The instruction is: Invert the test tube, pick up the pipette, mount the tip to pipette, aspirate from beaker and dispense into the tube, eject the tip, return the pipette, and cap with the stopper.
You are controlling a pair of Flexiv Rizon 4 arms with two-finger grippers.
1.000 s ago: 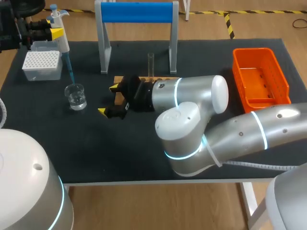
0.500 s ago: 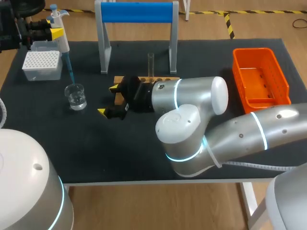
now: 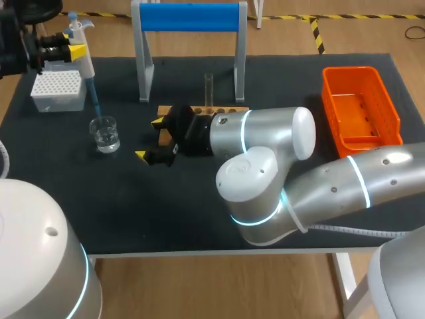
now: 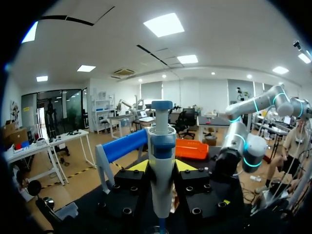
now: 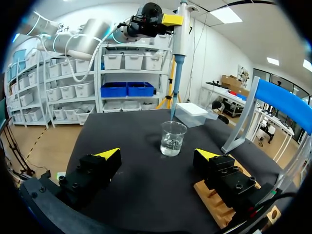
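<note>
Pipette (image 3: 84, 58) upright near the table's far left corner, clamped between the left gripper's (image 4: 161, 165) yellow-tipped fingers. Its thin blue tip (image 3: 95, 100) ends right at the mouth of a glass beaker (image 3: 105, 133) of clear liquid. Right gripper (image 3: 150, 138) sits spread wide and empty beside a wooden rack (image 3: 229, 109) — a test tube (image 3: 208, 88) stands upright in it.

Orange bin (image 3: 346, 70), blue-barred stand (image 3: 186, 16), white pipette (image 4: 162, 170) and tip box (image 3: 58, 90), clear beaker (image 3: 105, 133), black table (image 3: 199, 199).

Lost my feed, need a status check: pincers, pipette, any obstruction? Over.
Left pincer shut on pipette, tip at beaker mouth. Right pincer open, empty, beside rack, near path to tube.
</note>
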